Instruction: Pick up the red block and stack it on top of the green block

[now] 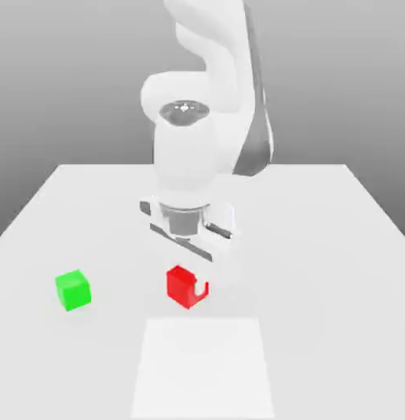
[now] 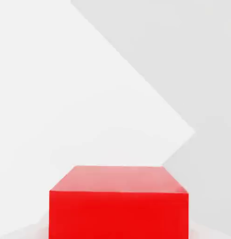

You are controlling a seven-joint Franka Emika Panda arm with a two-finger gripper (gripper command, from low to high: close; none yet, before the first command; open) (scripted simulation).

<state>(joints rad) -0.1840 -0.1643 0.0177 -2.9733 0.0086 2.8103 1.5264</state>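
Note:
The red block [image 1: 179, 285] rests on the white table, just left of its middle in the exterior view. My gripper [image 1: 190, 282] has come straight down onto it from the white arm above, and a white part of the hand covers a patch of the block's right face. In the hand view the red block [image 2: 118, 203] looms very close, its top and one side face showing. The green block [image 1: 73, 289] sits on the table well off to the exterior view's left of the red one, about level with it and apart from the gripper.
The white table [image 1: 320, 246] stretches to both sides, its far edge behind the arm's base. A paler rectangular patch [image 1: 202, 369] lies on the table in front of the red block. The arm's bulky body [image 1: 197, 123] rises directly behind the work spot.

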